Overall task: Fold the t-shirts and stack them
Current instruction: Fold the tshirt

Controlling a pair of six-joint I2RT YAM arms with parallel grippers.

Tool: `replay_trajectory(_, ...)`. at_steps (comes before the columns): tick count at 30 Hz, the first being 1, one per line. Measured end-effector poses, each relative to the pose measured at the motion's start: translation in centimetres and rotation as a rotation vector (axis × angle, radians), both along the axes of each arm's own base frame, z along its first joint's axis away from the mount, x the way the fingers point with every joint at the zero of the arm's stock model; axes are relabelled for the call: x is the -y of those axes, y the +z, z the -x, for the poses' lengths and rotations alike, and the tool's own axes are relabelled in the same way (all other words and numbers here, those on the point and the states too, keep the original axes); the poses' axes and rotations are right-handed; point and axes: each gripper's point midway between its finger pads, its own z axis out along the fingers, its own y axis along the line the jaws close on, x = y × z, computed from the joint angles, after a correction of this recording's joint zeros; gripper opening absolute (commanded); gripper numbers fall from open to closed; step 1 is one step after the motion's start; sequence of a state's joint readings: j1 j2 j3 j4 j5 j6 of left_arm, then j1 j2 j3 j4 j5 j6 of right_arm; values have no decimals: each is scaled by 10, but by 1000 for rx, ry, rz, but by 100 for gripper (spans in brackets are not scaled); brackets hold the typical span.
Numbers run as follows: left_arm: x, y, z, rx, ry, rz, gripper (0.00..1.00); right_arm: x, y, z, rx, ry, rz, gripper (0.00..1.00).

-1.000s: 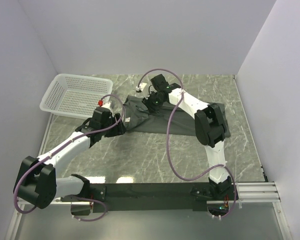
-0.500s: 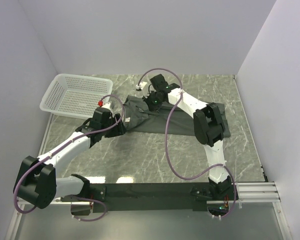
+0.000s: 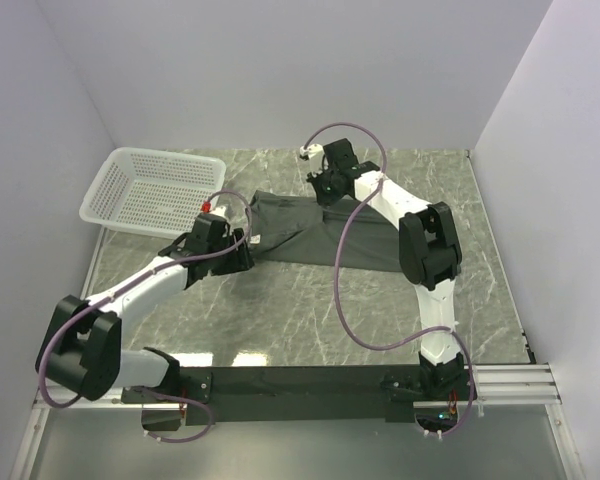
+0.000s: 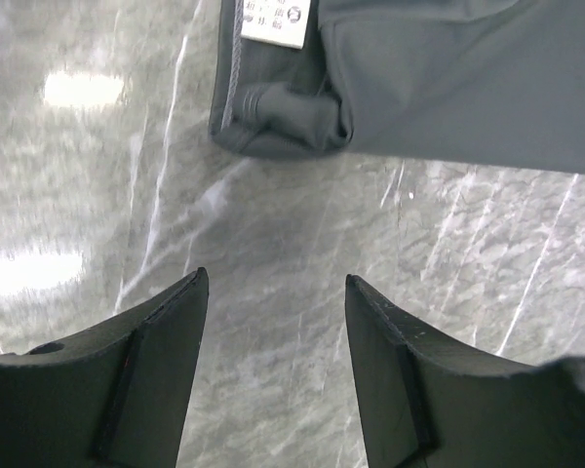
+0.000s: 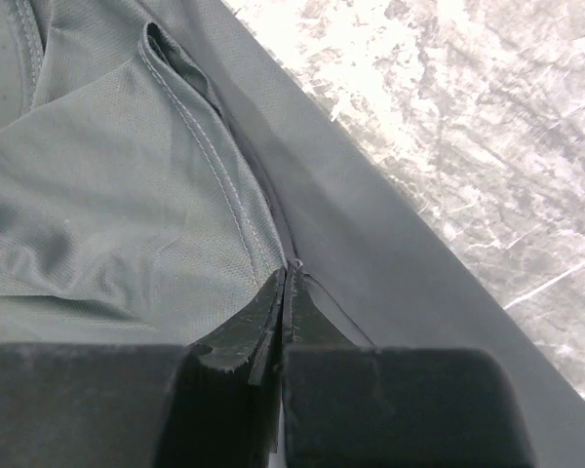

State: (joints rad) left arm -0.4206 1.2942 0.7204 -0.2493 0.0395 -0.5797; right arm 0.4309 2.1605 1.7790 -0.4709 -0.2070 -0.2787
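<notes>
Right gripper (image 3: 324,191) farther back, t-shirt (image 3: 305,232) flatter

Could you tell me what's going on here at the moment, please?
Two robot arms are working on a dark grey-green t-shirt that lies on the marble table. The right hand is shut on a fold of the fabric at the shirt's far edge. The left hand is open and holds nothing, just short of the collar end with the white label. A white basket stands at the far left.
</notes>
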Motion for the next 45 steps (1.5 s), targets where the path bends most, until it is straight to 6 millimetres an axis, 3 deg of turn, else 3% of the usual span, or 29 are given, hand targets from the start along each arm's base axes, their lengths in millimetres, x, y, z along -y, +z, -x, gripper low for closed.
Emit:
replay_trajectory(1,1,-1,-2,-5,-4,-6,63,0,0,0,-2,-4,-3,15)
replay_trajectory(3,3,0,-7,-3,-17,-17,63,-1,0,1,-11,-15,-9,34)
replay_trajectory(6,8,4,-14,10,-42,-39,63,-1,0,2,-16,-21,-16,44)
replay_trajectory(13,20,8,-26,33,-137,-151,59,4,19,18,-40,47,-81,45)
replay_trajectory(18,17,-5,-39,7,-167,-265,58,29,57,52,-37,145,-167,46)
replay_trajectory(22,16,-17,-47,-20,-180,-351,48,49,77,80,-14,190,-200,46)
replay_trajectory(27,20,-22,-63,-32,-192,-419,41,63,74,116,-42,222,-227,45)
replay_trajectory(33,21,-29,-69,-57,-213,-455,26,96,66,131,-75,167,-245,45)
replay_trajectory(36,19,-33,-66,-77,-224,-465,27,112,69,136,-68,138,-249,45)
replay_trajectory(40,21,-34,-64,-93,-241,-462,40,126,75,142,-49,115,-255,45)
replay_trajectory(45,23,-35,-62,-104,-250,-451,41,135,74,150,-51,97,-262,45)
